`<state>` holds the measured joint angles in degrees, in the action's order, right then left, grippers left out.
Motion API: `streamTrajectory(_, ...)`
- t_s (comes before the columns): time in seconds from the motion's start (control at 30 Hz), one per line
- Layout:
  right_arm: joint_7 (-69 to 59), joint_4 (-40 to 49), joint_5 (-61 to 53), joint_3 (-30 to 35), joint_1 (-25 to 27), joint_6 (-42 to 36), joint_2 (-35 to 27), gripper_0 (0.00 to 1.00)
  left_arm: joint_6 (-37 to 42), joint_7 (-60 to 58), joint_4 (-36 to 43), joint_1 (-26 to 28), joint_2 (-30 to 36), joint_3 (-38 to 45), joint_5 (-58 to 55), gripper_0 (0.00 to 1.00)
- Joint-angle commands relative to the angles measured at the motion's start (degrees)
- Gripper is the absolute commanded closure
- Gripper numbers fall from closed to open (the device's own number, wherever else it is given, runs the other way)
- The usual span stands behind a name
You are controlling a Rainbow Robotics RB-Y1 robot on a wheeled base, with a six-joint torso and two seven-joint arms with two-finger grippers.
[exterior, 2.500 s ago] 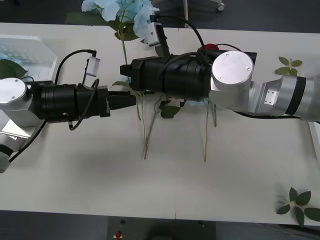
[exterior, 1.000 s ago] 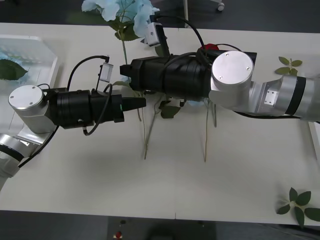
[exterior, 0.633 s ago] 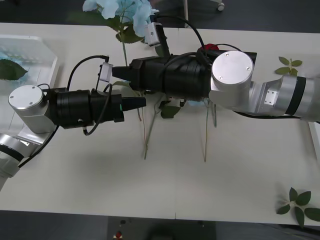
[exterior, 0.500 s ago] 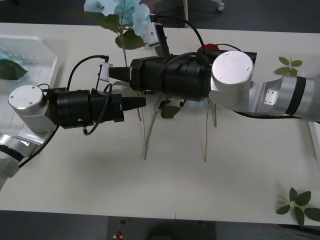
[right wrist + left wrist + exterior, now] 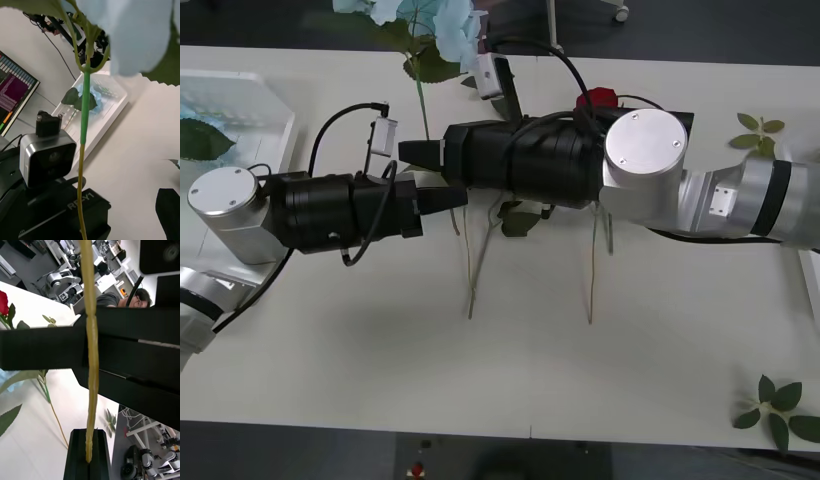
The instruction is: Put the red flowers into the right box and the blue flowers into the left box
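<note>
A blue flower (image 5: pixel 442 20) hangs upright above the table's far edge, its thin stem (image 5: pixel 420 105) running down between both arms. My right gripper (image 5: pixel 412 152) is open at that stem. Just below it my left gripper (image 5: pixel 448 196) is shut on the stem's lower end (image 5: pixel 89 450). The pale bloom (image 5: pixel 138 33) fills the top of the right wrist view. A red flower (image 5: pixel 595 98) lies behind my right arm, also seen as a red bloom (image 5: pixel 3 303). The left box (image 5: pixel 255 100) at the far left holds another blue flower (image 5: pixel 89 98) and a leaf.
Two long bare stems (image 5: pixel 470 270) (image 5: pixel 591 270) lie on the table under my right arm. Green leaf sprigs lie at the far right (image 5: pixel 758 128) and near right corner (image 5: pixel 780 405). A white box rim (image 5: pixel 812 275) shows at the right edge.
The left gripper came in from the left and closed on the stem's lower end. The blue flower rose farther toward the table's far edge, and the left arm shifted slightly left, the right arm slightly toward the near edge.
</note>
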<state>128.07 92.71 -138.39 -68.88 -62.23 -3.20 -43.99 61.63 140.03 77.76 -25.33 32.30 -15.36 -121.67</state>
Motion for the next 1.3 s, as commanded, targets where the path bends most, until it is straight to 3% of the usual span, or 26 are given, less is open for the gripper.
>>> streamTrajectory(0.03, 2.54, 0.72, -1.8, 2.44, -2.37, -4.62, -3.73, 0.0, 0.86, 2.88, 1.96, -1.39, 3.3, 1.65, -1.28, 1.0)
streamTrajectory(0.4, 1.92, 1.78, -15.34, 6.04, -6.06, -28.62, -22.89, 0.0, 2.09, 2.26, 1.52, 1.77, 12.17, 6.39, -1.64, 1.0)
streamTrajectory(0.57, 0.6, -1.04, -16.21, 8.33, -6.06, -40.22, -27.99, 0.0, 2.44, 2.09, -1.38, 3.35, 17.45, 9.47, -1.72, 1.0)
streamTrajectory(0.77, -7.22, -10.18, -15.16, 10.17, -7.82, -56.13, -28.17, 0.0, 2.44, 2.52, -9.03, 3.44, 23.34, 12.02, -1.28, 1.0)
streamTrajectory(0.93, -16.1, -17.38, -9.8, 10.17, -11.42, -64.74, -25.79, 0.0, 1.65, 2.61, -15.53, 3.44, 28.78, 12.46, -0.76, 1.0)
streamTrajectory(1.1, -27.79, -23.19, -4.52, 10.17, -15.29, -69.4, -22.54, 0.0, 0.6, 2.0, -20.46, 3.35, 32.48, 13.78, 3.29, 1.0)
streamTrajectory(1.3, -40.35, -25.21, 1.54, 10.17, -18.1, -68.43, -18.85, 0.0, -1.95, 0.77, -23.27, 3.35, 33.53, 17.73, 12.87, 1.0)
